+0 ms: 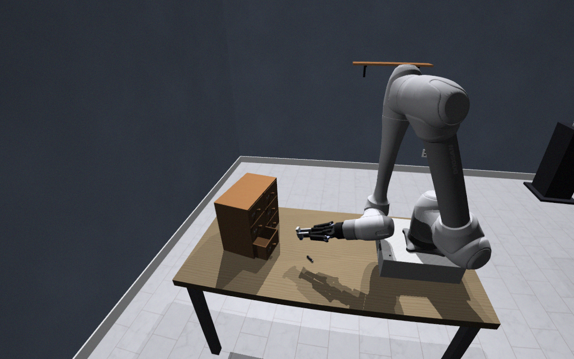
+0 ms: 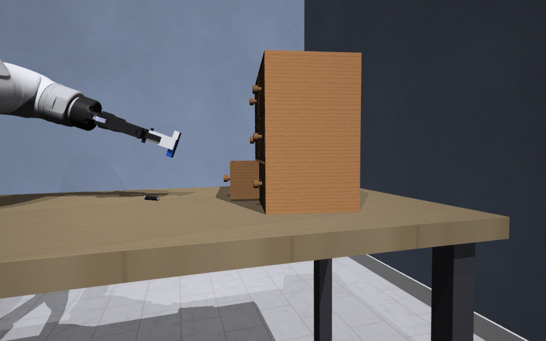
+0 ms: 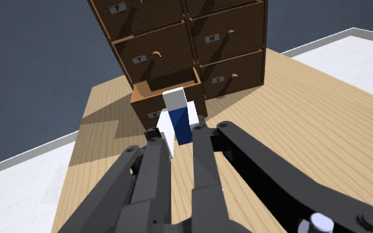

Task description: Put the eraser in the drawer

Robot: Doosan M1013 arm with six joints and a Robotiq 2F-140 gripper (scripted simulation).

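Note:
The eraser (image 1: 298,229) (image 2: 170,153) (image 3: 180,124), white at one end and blue at the other, is between the white fingertips. My gripper (image 1: 303,232) (image 2: 163,140) (image 3: 180,115) is shut on it, well above the table and in front of the chest, pointing at it and slightly down. The small chest (image 1: 234,223) (image 2: 312,131) stands upright. Its drawer K (image 1: 260,252) (image 2: 243,180) (image 3: 151,105) is in the bottom row, left column in the wrist view, pulled partly out and level. The eraser and fingers hide its knob and part of its front in the wrist view.
A small dark cylinder (image 1: 309,259) (image 2: 151,198) lies on the table (image 1: 200,268) (image 2: 181,237) in front of the chest. Drawers T (image 3: 170,65) and H (image 3: 238,45) look pushed in, with knobs sticking out. The table's edge runs beyond the chest.

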